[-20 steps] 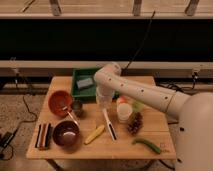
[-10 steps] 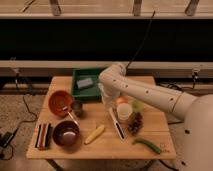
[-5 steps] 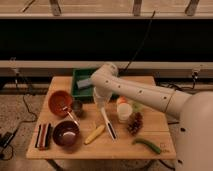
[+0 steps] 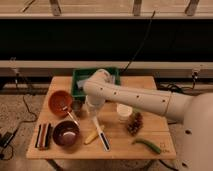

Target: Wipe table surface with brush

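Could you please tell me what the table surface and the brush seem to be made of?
The table surface looks like matte light-brown wood, going by its colour and faint plank lines. The brush, right by the claw near the table's middle, looks like smooth plastic, white and dark, though that is uncertain.

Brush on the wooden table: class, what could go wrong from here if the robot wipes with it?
1. The slim white-and-dark brush lies close beside the yellow corn-like stick; a sweep could shove the stick off the front edge of the light-brown wooden tabletop.
2. The gripper hangs at the brush's far end, between the orange bowl holding a metal spoon and the white cup; a wide stroke might knock either.
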Controlling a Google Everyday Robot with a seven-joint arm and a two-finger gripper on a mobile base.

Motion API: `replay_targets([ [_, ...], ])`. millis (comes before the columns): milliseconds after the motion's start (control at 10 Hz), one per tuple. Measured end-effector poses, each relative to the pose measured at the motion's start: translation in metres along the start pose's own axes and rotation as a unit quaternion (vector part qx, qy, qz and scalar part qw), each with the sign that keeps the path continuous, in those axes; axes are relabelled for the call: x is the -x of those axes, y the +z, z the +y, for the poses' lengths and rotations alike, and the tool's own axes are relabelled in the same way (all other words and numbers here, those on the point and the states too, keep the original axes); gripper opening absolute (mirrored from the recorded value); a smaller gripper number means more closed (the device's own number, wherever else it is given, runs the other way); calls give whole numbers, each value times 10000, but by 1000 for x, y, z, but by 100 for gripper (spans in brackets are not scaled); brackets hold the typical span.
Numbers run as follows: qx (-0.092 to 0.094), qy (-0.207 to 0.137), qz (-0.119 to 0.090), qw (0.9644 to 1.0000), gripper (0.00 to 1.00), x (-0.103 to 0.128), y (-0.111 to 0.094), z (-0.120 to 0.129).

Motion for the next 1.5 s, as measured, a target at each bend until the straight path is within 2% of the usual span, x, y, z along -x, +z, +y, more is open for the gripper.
replay_targets([
  [200,-39,-15,-68,10000,0,8,3,0],
  [600,65,292,-69,9995,0,15,-3,55],
  [800,144,541,30,9984,0,-4,-11,88],
  [1000,201,707,146,9972,0,-20,-17,107],
  [1200,216,712,214,9970,0,-27,-20,105],
  [1500,166,458,256,9985,0,-39,-18,66],
])
